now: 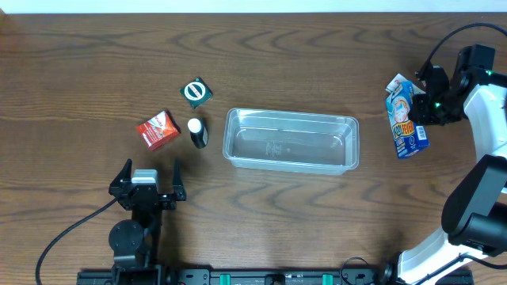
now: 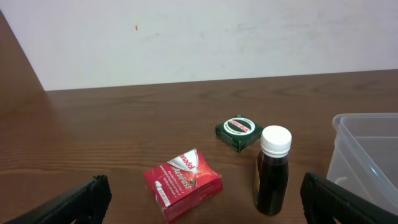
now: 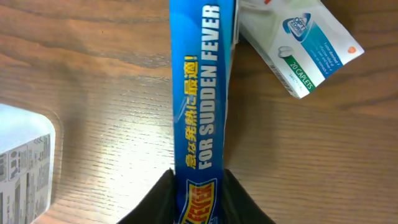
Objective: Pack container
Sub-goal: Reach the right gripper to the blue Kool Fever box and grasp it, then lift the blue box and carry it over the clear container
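The right gripper point(image 3: 199, 200) is closing its two fingers on the broad faces of a blue fever-medicine box point(image 3: 202, 93), gripping it near the middle of its length at the far right of the table. Whether the box is resting on the wood or hanging just clear of it is not showing. A white and teal caplet box point(image 3: 306, 45) is lying against the blue box's far end.

The left gripper point(image 1: 150, 169) is hovering at the front left with its fingers spread wide, grasping nothing. Ahead of it a red box point(image 1: 158, 129), a dark bottle with a white cap point(image 1: 197, 132) and a green box point(image 1: 197, 93) are waiting near one another.

The container point(image 1: 293, 115) is lying in the middle of the table, well apart from the right gripper and just beside the bottle, and it is holding nothing yet.

By the look of it, the first pick is taking place. The next move is calling for lifting the blue box clear of the caplet box, carrying it across to the tub, and lining its length up with the tub's long side before lowering it in
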You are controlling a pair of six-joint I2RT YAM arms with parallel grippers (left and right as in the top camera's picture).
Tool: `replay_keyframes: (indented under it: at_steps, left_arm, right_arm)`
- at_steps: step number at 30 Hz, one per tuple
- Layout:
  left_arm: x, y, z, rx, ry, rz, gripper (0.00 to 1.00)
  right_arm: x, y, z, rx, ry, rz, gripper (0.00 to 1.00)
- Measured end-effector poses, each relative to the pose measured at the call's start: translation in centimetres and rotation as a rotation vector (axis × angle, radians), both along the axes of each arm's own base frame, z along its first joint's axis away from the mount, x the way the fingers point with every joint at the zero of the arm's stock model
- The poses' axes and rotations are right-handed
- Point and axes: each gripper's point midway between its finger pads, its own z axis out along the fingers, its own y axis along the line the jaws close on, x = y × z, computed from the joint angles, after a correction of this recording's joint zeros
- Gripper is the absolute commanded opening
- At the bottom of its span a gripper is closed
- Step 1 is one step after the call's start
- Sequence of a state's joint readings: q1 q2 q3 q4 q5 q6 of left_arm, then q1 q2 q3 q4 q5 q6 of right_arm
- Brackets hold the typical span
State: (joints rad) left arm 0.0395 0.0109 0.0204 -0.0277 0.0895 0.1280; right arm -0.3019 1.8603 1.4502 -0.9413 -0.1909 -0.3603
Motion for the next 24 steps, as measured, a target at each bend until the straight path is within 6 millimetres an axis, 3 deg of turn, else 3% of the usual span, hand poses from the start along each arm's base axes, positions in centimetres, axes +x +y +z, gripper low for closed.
replay_keyframes:
  at_steps: [10,17,20,24]
  left_arm:
    - [0.0,0.0,0.0,0.0,0.0,0.0,0.98]
    - [0.0,0.0,0.0,0.0,0.0,0.0,0.98]
    - [0.0,0.0,0.0,0.0,0.0,0.0,0.98]
    - [0.0,0.0,0.0,0.0,0.0,0.0,0.98]
  right_arm:
    - [0.1,0.0,0.0,0.011,0.0,-0.033,0.02]
    - [0.1,0.0,0.3,0.022,0.007,-0.065,0.01]
    - [0.3,0.0,1.4,0.023,0.004,-0.077,0.01]
    - [1.5,-0.3,4.6,0.012,-0.051,-0.082,0.01]
